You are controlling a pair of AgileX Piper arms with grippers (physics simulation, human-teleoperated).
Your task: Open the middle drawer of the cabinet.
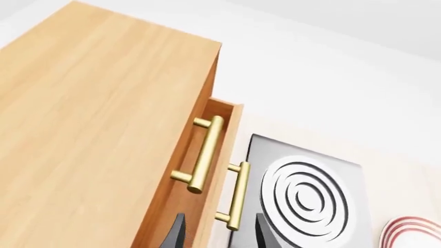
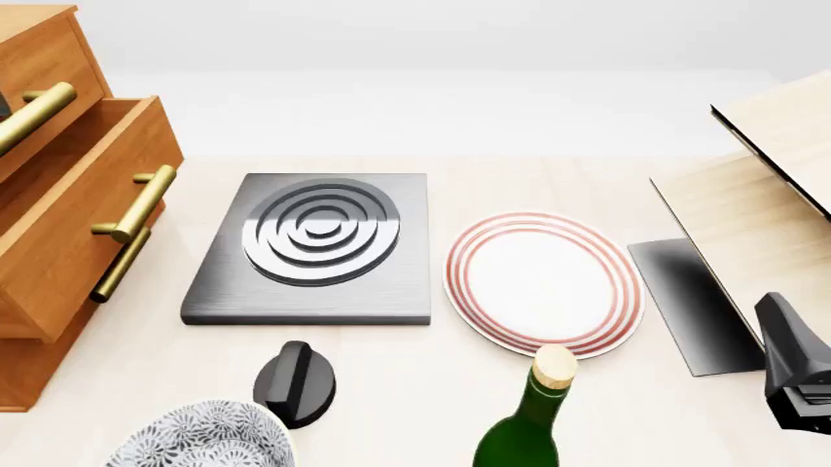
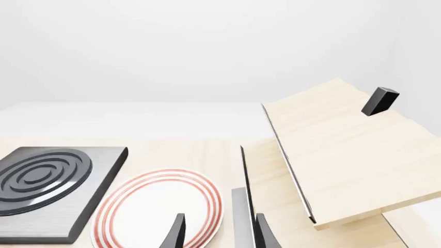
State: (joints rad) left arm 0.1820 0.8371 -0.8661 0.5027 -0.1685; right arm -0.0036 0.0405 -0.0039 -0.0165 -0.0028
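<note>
Now the cabinet (image 2: pixel 53 204) stands well left of the grey hotplate (image 2: pixel 318 248), and its middle drawer (image 2: pixel 81 209) juts out past the drawer above, brass handle (image 2: pixel 134 204) facing the hotplate. Just right of the hotplate lies the red-rimmed plate (image 2: pixel 543 282), beyond that the pale wooden box (image 2: pixel 766 204) with its lid tilted up, and nearer the camera a green bottle (image 2: pixel 526 428), a patterned bowl (image 2: pixel 201 443) and a black knob (image 2: pixel 296 381). Left gripper (image 1: pixel 219 235) hangs spread and empty just short of the drawer handles, while the right gripper (image 3: pixel 217 232), fingers apart too, hovers by the plate.
</note>
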